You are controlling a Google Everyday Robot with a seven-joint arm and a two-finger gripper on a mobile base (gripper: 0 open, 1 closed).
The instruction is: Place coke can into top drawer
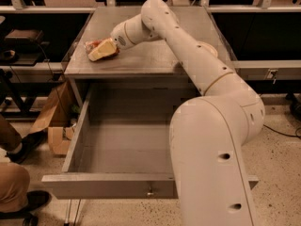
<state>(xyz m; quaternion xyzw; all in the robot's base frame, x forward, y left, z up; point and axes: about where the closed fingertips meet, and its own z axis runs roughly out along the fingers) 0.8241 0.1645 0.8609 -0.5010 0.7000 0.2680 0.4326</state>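
Nearest of all, the front panel of the top drawer [94,187] is seen, with a small metal knob [150,190] at its centre. The drawer is pulled well out from under the surface [155,62]. Inside, a grey floor and the left wall are shown bare; the right part is hidden behind the bulky cream arm [211,145], which fills the foreground on that side.

At the lower left edge, a person's knee in tan trousers [11,192] and a dark shoe [33,199] are caught. A little further back, a cardboard box [51,119] is propped on the floor just beside the drawer's left wall.

Beyond the drawer, the arm is stretched up and leftwards over the surface. The hand [102,51] is lowered onto the surface near its left edge. The coke can [93,44] is found right there: a patch of red is shown touching the hand on its far left side, partly covered by it, well apart from the open drawer. Whether the hand is clamped on the can or merely set against it cannot be told.

Further right, a cream bowl [210,49] is glimpsed on the surface, mostly hidden behind the arm.
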